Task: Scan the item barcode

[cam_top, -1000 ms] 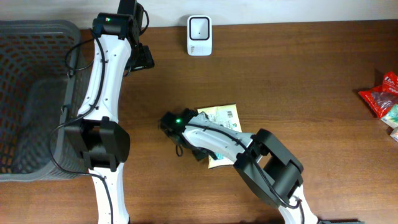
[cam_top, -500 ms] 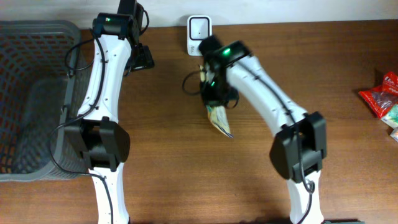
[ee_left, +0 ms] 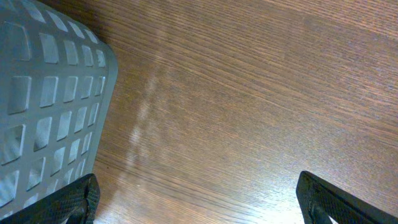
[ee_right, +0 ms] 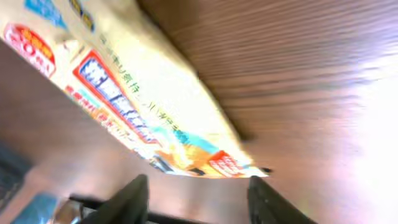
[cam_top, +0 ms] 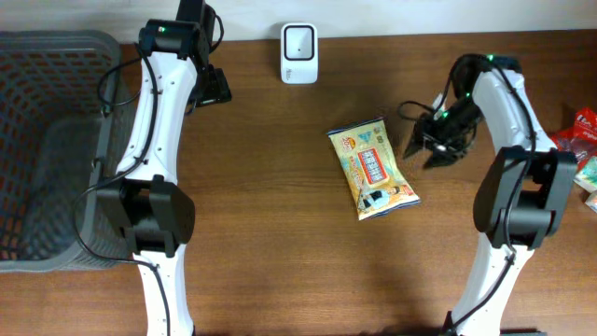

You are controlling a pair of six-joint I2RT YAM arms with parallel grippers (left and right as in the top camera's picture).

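Mid-table, the packet (cam_top: 371,168) is laid face-up (right gripper (cam_top: 431,145) parted, empty; left gripper (cam_top: 213,86) wide apart); grabbing and flipping toward the scanner (cam_top: 299,53) is probably needed.

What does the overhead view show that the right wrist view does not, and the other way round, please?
Only overhead: the grey basket at the left, the white scanner at the table's far edge, and red packets at the right edge. Only right wrist: the right gripper's fingertips up close, apart with nothing between them. Both: the packet lying printed side up on the wooden table.
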